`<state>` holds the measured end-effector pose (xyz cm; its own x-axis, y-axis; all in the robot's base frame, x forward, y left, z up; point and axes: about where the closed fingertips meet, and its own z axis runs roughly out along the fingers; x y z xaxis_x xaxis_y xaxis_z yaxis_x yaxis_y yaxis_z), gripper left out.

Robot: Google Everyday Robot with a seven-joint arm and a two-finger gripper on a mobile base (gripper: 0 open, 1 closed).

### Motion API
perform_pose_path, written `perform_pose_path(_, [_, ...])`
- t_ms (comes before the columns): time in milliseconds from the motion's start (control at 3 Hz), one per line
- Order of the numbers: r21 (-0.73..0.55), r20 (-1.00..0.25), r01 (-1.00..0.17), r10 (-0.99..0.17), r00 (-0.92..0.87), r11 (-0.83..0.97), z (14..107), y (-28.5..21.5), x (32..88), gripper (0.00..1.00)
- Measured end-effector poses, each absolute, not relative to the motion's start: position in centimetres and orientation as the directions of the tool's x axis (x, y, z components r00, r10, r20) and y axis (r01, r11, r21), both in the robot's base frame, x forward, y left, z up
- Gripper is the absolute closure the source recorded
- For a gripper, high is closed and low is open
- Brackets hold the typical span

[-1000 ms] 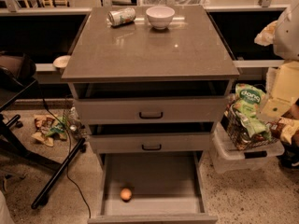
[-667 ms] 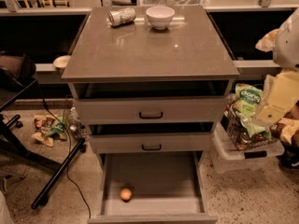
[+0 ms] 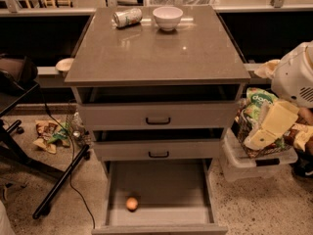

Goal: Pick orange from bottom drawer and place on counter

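Item 1, orange [image 3: 131,203]: lies on the floor of the bottom drawer [image 3: 166,180], left of centre and near the front wall; same spot as a second ago.
Item 2, bottom drawer: pulled fully out, unchanged.
Item 3, tabletop [image 3: 156,58]: carries a white bowl [image 3: 167,17] and a can [image 3: 127,17] on its side, both at the far edge, neither moved.
Item 4, hand [image 3: 270,126]: pale yellow, at the right edge of view, in front of the snack bin [image 3: 254,160] beside the cabinet. It now sits lower and further left than before. It is fully open.
Item 5, white arm casing [image 3: 293,77]: above the hand, also lower than earlier.
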<state>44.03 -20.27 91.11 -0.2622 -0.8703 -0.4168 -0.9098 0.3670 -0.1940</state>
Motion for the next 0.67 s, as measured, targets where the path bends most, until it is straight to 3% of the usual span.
perform_pose_path(667, [-0.218,-0.423,-0.91,-0.874,-0.239,0.354,88.8,-19.6,44.1,0.0])
